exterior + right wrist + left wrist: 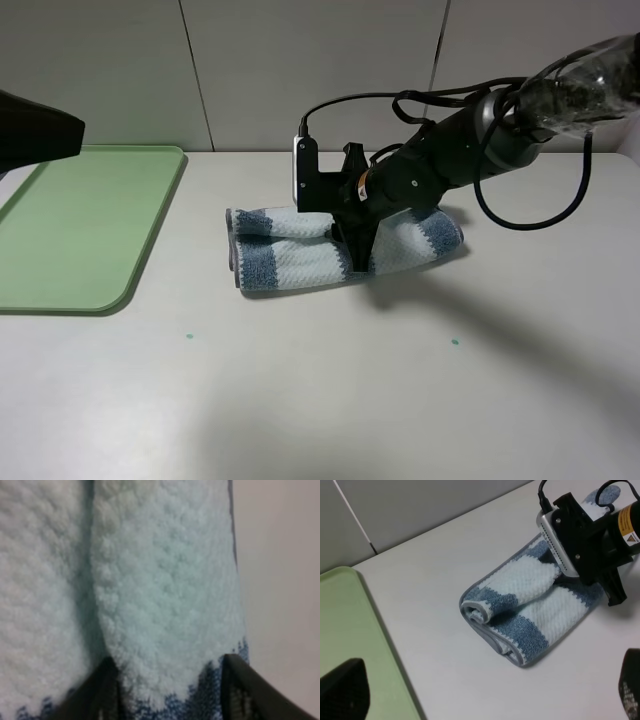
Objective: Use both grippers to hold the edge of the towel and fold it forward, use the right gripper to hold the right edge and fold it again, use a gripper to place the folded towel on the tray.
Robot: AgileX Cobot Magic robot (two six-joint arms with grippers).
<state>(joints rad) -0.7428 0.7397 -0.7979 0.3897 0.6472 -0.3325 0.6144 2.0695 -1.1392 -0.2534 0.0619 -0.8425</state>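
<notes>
The towel (pixel 290 255), striped white and blue-grey, lies folded into a long band in the middle of the table, with its left end rolled over. Its grey hem edge (pixel 492 640) runs along the far side. My right gripper (pixel 355 255) points down onto the band at about its middle. In the right wrist view its two dark fingers (pixel 107 690) stand either side of a bulging fold of the towel (pixel 165 580), pinching it. My left gripper (pixel 485 695) hangs wide open over the tray's (pixel 80 230) corner, well left of the towel (pixel 530 615), holding nothing.
The pale-green tray (pixel 350 630) lies at the table's far left, a hand's width from the towel's left end. The left arm (pixel 35 135) shows as a dark shape above it. Black cables (pixel 520 215) loop behind the right arm. Bare white table lies in front.
</notes>
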